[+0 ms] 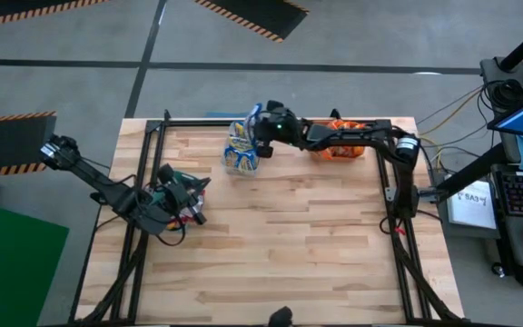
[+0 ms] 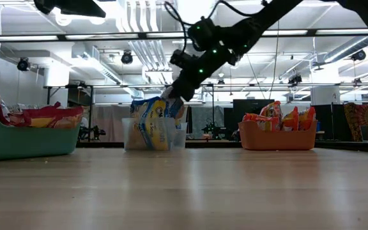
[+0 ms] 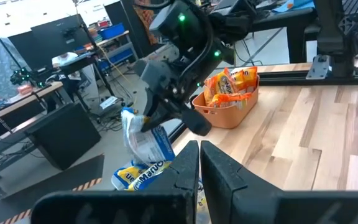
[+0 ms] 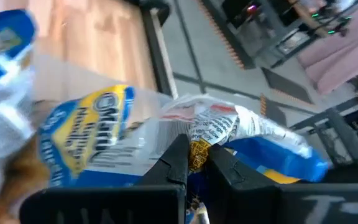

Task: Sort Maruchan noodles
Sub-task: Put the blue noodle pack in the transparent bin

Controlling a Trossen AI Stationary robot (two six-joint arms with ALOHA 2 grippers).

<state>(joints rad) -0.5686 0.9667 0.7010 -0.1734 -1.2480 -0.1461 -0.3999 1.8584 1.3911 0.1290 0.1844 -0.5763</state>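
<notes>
Blue-and-yellow plastic noodle packet (image 4: 253,140) hangs pinched in your right claw (image 1: 260,136), arm stretched across the desk's (image 1: 289,245) far edge above the clear bin (image 2: 151,135). Your left claw (image 1: 198,189), pressed together, rests bent over the teal bin (image 2: 18,140).

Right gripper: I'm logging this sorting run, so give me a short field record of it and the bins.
right gripper: shut on blue packet, over clear bin
clear bin: holds blue-and-yellow packets, table's far edge
orange bin: holds orange-red packets
teal bin: holds red packets
left gripper: shut, empty, waiting at the teal bin
</notes>
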